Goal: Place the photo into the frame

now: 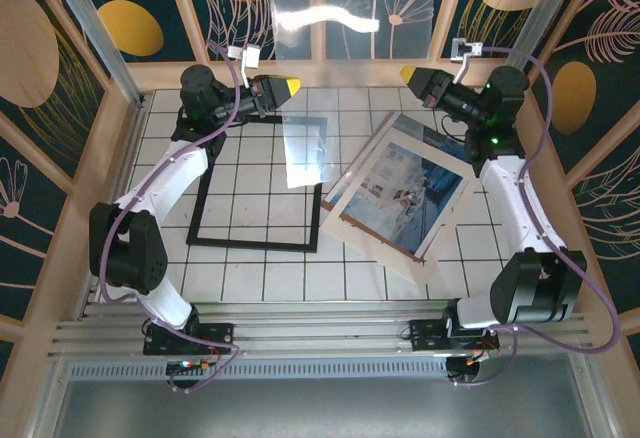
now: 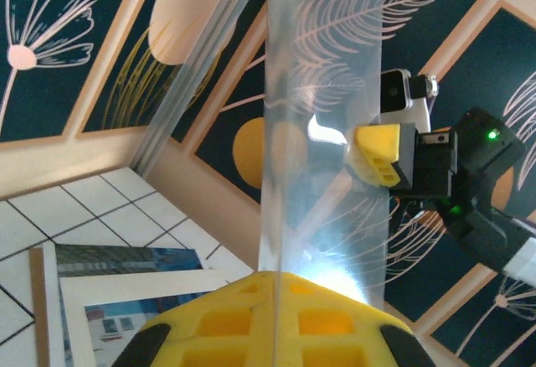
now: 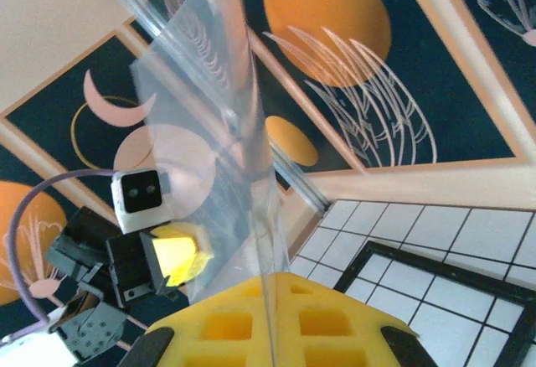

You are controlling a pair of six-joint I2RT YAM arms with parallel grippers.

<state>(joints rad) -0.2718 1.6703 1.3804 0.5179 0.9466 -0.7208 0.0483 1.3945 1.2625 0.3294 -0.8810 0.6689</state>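
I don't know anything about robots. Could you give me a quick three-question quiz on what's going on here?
1. Seen from above, on which side of the frame does the photo lie?
2. True or false: the photo is already inside the frame.
3. The left gripper and the right gripper are both shut on:
A. a clear sheet held up between them
B. a brown board
C. nothing

Key:
1. On its right, on the table and outside the frame.
2. False. Only bare tiles show inside the frame.
3. A
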